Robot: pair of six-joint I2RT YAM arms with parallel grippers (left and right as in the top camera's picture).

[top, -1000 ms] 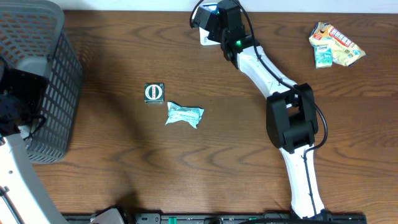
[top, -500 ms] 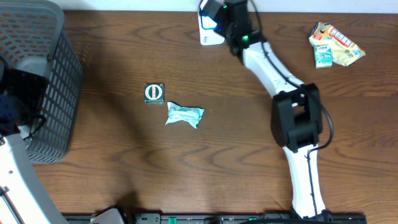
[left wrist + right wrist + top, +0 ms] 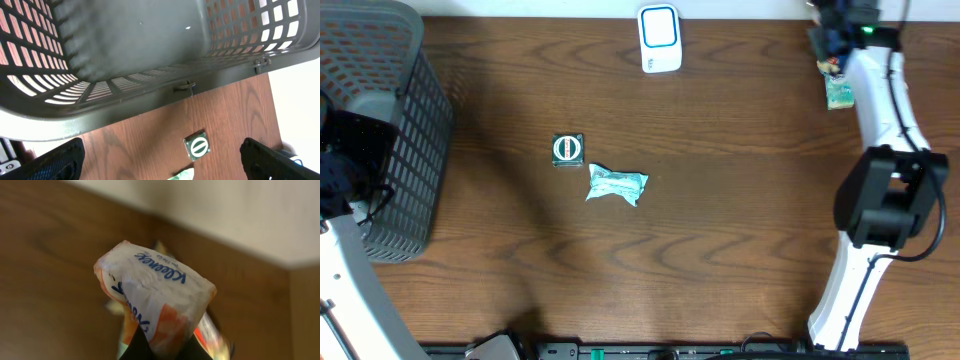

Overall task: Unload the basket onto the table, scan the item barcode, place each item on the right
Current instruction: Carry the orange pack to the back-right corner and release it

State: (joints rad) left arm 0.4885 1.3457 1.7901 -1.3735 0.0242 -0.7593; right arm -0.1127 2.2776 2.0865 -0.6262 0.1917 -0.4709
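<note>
Pinched Kleenex pack by a thin edge in right hand; might slip loose, well right of scanner.

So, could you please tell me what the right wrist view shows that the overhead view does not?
Only the right wrist view shows the Kleenex lettering on the tissue pack pinched in the right gripper. The overhead shows the scanner, basket, square box and teal packet. Both show the wooden table.

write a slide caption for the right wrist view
Right gripper shut on a Kleenex tissue pack, held over the wooden table.
</note>
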